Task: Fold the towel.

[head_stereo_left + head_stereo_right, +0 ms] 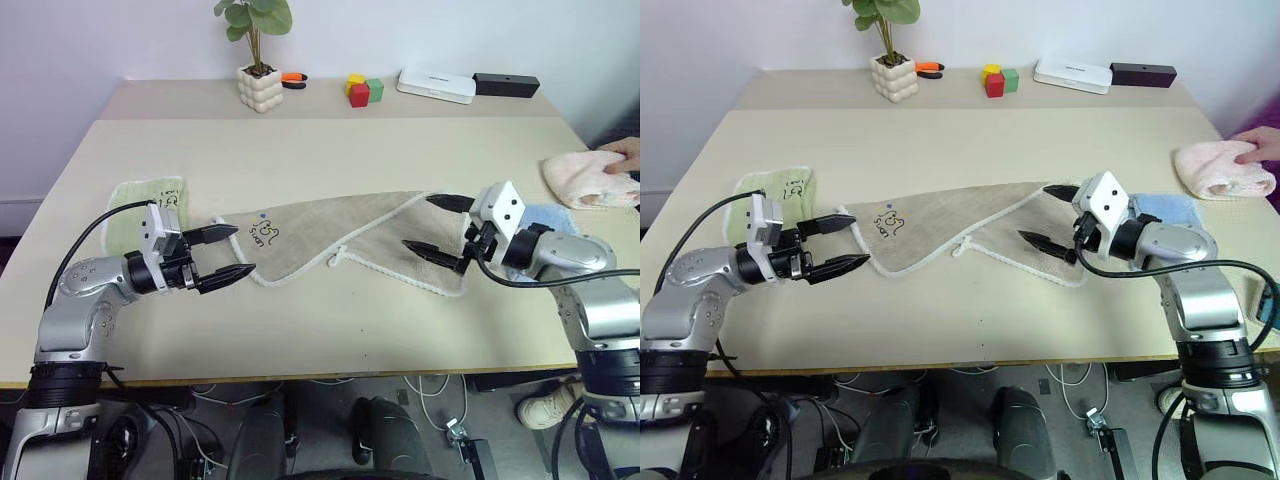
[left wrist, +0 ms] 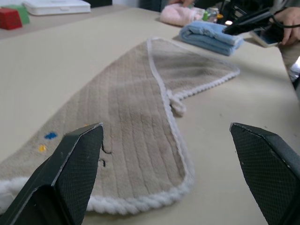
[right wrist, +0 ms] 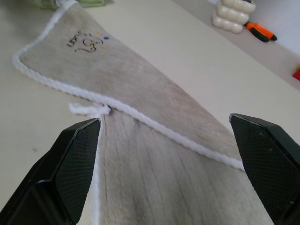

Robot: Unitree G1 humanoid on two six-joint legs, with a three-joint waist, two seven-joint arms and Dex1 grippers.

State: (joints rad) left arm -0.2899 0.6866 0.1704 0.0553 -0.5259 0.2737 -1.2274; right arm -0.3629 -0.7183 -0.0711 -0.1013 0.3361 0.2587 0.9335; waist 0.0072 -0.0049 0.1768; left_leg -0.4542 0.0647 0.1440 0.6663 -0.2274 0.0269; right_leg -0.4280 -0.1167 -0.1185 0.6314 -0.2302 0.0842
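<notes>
Towel (image 1: 330, 240) lies stretched across the middle of the table (image 1: 300, 150), partly folded over itself. Left gripper (image 1: 232, 252) and right gripper (image 1: 432, 224) face it from either end, jaws spread wide, empty. A green cloth (image 1: 140, 205) sits beside the left end, a blue cloth (image 1: 1165, 208) behind the right. Farther right, a person's hand (image 1: 1258, 145) rests on a pink cloth (image 1: 1220, 170). A potted plant (image 1: 258, 60) and blocks (image 1: 364, 90) stand well back.
</notes>
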